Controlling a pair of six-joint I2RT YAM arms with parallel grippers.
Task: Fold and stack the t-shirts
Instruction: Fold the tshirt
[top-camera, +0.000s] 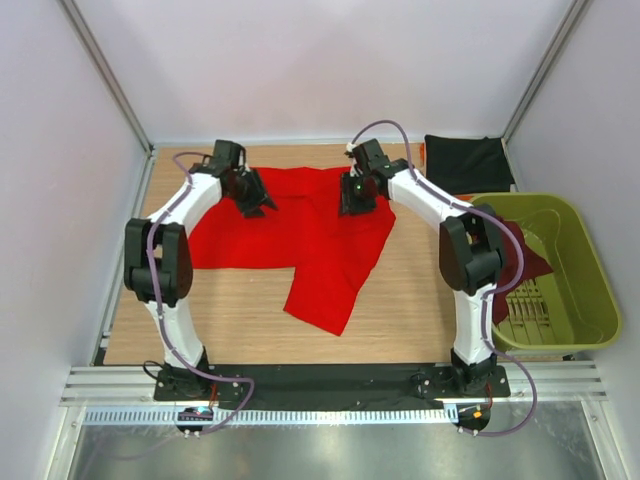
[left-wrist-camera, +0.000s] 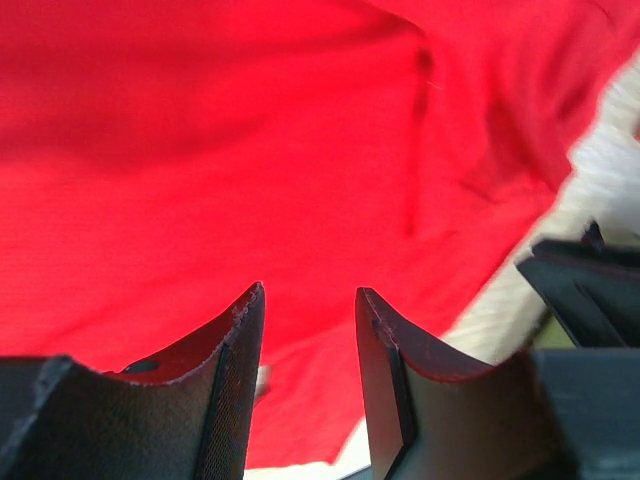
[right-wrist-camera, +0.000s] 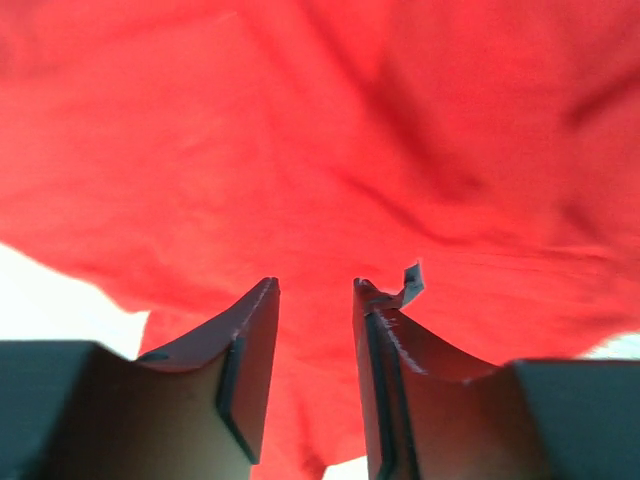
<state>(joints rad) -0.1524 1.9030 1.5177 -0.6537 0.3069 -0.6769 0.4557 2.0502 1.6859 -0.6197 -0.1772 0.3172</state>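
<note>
The bright red t-shirt (top-camera: 300, 235) lies spread on the wooden table, with a flap reaching toward the near edge. My left gripper (top-camera: 252, 197) hovers over its far left part and my right gripper (top-camera: 355, 197) over its far right part. In the left wrist view my left gripper (left-wrist-camera: 310, 295) is open with only red cloth (left-wrist-camera: 250, 150) showing below the gap. In the right wrist view my right gripper (right-wrist-camera: 315, 288) is open too, over red cloth (right-wrist-camera: 330, 130). The black t-shirt (top-camera: 468, 162) lies folded at the back right. The dark maroon t-shirt (top-camera: 528, 265) hangs over the basket's left wall.
An olive-green plastic basket (top-camera: 590, 300) stands at the right edge of the table. White enclosure walls with metal posts close in the back and sides. Bare wood (top-camera: 230, 320) shows along the near side of the table.
</note>
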